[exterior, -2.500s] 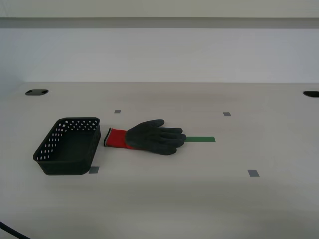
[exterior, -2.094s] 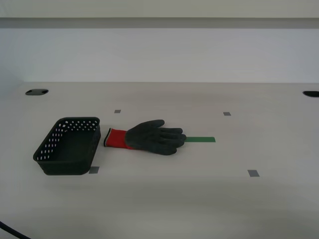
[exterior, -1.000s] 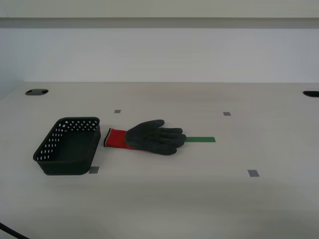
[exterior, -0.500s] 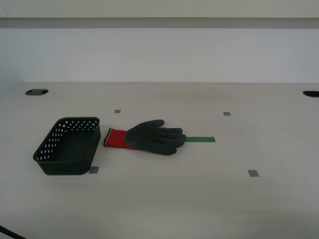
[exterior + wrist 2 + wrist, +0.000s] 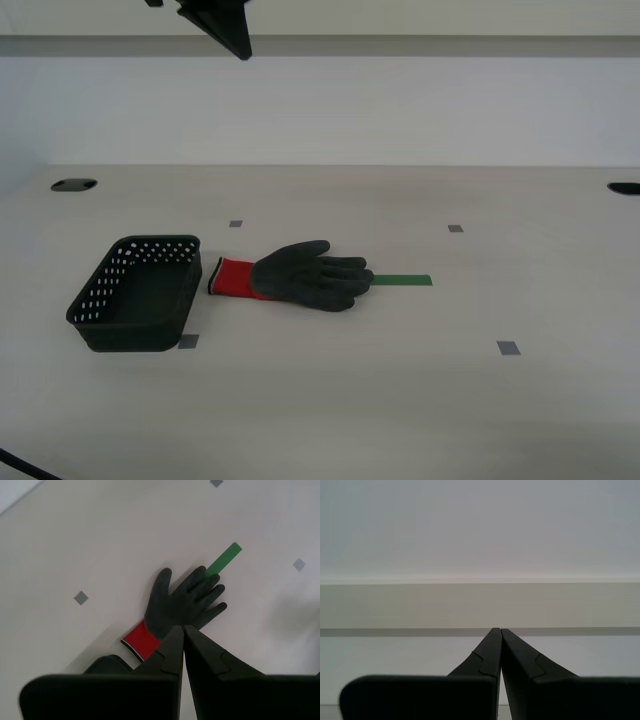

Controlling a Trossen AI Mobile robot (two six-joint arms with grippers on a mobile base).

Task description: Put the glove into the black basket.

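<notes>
The glove [image 5: 300, 275] lies flat on the table, dark grey palm with a red cuff [image 5: 230, 277] pointing at the black basket [image 5: 138, 293], which stands just beside it on the exterior view's left and holds nothing. My second gripper [image 5: 182, 630] is shut and empty, high above the glove [image 5: 182, 602], looking down on it. My first gripper [image 5: 500, 630] is shut and empty, facing a pale wall. A dark gripper tip of an arm [image 5: 225, 25] hangs at the top of the exterior view, far above the table.
A green tape strip [image 5: 402, 280] lies at the glove's fingertips. Small grey markers [image 5: 508, 348] dot the pale table [image 5: 400, 400]. Dark cable holes [image 5: 73, 185] sit at the back corners. A wall runs behind the table.
A dark gripper tip has come into the top of the exterior view. The glove and basket have not moved.
</notes>
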